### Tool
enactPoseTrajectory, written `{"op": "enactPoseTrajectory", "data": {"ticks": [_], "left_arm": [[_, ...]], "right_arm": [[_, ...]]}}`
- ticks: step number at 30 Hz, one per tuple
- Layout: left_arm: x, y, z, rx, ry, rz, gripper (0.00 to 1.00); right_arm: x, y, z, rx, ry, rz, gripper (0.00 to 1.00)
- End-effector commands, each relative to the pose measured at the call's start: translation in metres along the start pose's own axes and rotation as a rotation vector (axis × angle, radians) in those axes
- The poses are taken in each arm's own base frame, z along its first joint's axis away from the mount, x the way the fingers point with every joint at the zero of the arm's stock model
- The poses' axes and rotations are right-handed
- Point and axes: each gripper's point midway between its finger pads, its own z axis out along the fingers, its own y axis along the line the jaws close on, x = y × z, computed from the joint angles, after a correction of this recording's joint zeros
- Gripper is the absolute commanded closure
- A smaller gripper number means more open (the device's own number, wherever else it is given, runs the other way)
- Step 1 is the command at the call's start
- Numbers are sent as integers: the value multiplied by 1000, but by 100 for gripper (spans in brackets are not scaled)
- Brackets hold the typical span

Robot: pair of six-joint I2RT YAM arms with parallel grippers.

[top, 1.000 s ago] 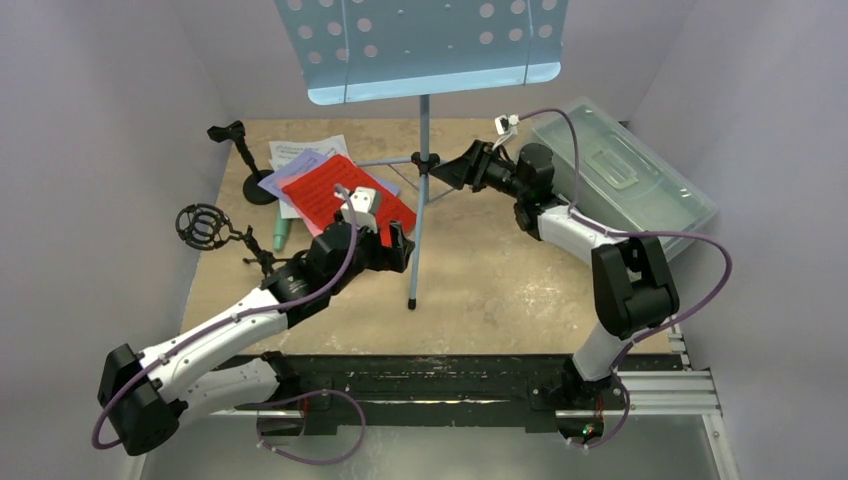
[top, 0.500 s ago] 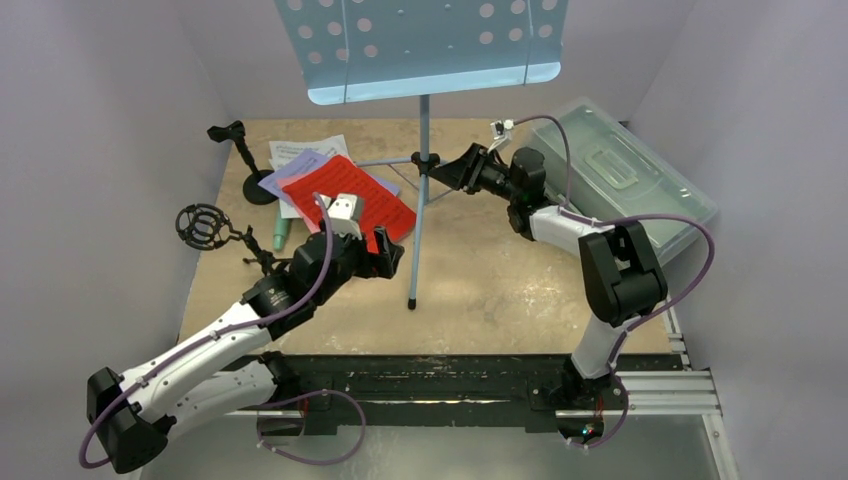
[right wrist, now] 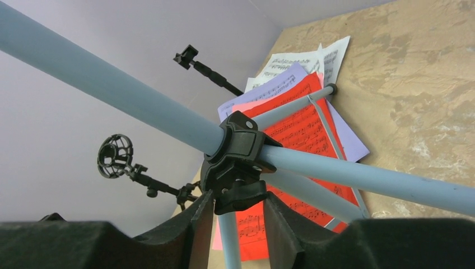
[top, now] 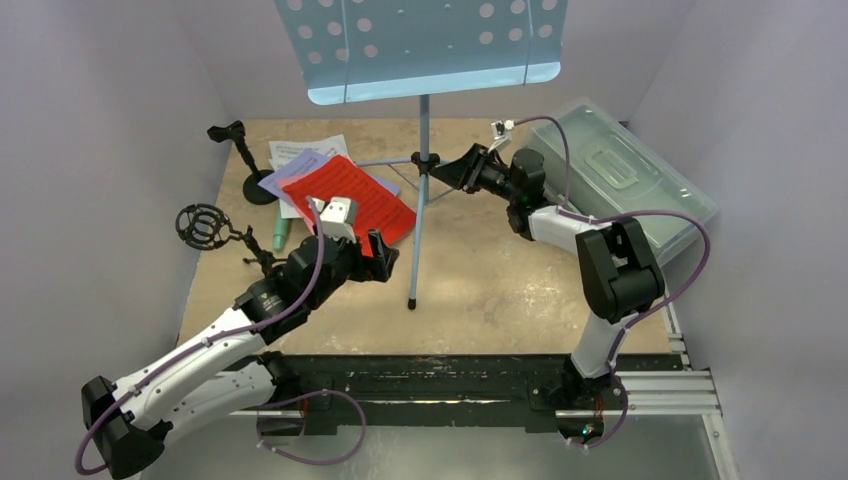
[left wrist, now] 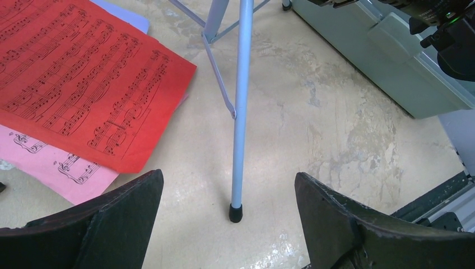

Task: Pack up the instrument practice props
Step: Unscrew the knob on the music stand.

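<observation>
Left hand (top: 386,250) pulled back, open, empty | right hand (right wrist: 238,196) closed on rack clamp (right wrist: 238,148) | leg (left wrist: 241,112) clear of red sheet (left wrist: 84,84)

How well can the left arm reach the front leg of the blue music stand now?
Probably yes: the left gripper is open, the front leg stands straight ahead of its gap, and nothing lies between them. The red sheet is off to the side.

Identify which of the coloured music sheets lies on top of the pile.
The red sheet: it lies uppermost, overlapping the pink sheet, the lilac sheet and the white sheet, which show only at its edges.
</observation>
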Motion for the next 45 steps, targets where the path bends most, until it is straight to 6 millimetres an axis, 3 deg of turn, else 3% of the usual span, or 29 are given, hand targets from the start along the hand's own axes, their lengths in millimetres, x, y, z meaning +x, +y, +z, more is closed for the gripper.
{"op": "enactPoseTrajectory", "data": {"ticks": [1,4,8,11,18,24,30,33,37,39,45], "left_arm": [[-8,3,-3,-11,-28,-18,13],[-7,2,-3,-9,-26,-18,13],[-7,2,-2,-7,-25,-16,13],[-6,2,-3,-8,-22,-14,13],[-7,3,-3,-13,-26,-7,13],[-8,2,-1,-15,-22,2,13],[-8,1,0,-11,-17,3,13],[-10,-1,0,-6,-17,3,13],[-11,-4,0,7,-18,3,13],[-11,-4,-1,11,-20,0,13],[-12,-4,-4,23,-34,-6,13]], "right_arm": [[-24,17,4,-64,-50,-63,65],[-24,18,4,-71,-41,-96,83],[-25,18,2,-66,-37,-203,99],[-30,22,-3,-65,-48,-357,100],[-41,25,-7,-18,2,-1001,100],[-22,16,1,132,139,-1572,100],[-46,15,-10,380,36,-1849,100],[-60,22,-19,449,-47,-1856,86],[-55,28,-28,427,-55,-1771,47],[-41,34,-31,353,-26,-1692,35],[5,51,-49,172,62,-1406,13]]}}
